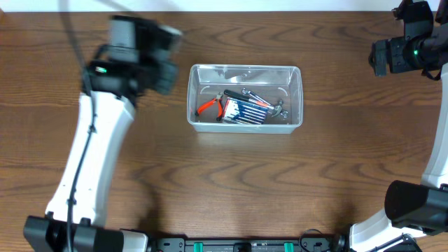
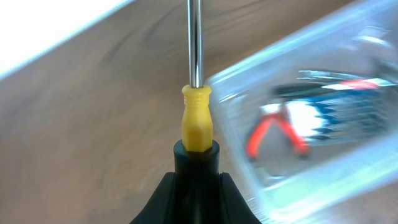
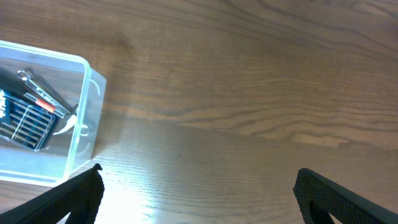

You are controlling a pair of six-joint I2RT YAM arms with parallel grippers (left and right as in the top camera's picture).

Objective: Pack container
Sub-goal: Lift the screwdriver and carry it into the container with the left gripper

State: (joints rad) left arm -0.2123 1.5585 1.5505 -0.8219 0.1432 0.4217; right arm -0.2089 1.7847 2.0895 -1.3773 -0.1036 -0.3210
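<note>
The clear plastic container (image 1: 245, 96) stands at the table's middle. Inside lie red-handled pliers (image 1: 210, 106), a blue case of tool bits (image 1: 248, 112) and a small hammer (image 1: 278, 110). My left gripper (image 2: 198, 186) is shut on a screwdriver (image 2: 196, 118) with a black and yellow handle and a steel shaft; it hovers left of the container (image 2: 323, 112), motion-blurred in the overhead view (image 1: 150, 52). My right gripper (image 3: 196, 186) is open and empty over bare wood, right of the container (image 3: 74, 143). In the overhead view its arm (image 1: 406, 49) sits at the far right.
The wooden table top (image 1: 245, 182) surrounds the container. A white surface lies beyond the table's far edge (image 2: 50, 31). The arm bases stand at the front left (image 1: 56, 231) and front right (image 1: 413, 210).
</note>
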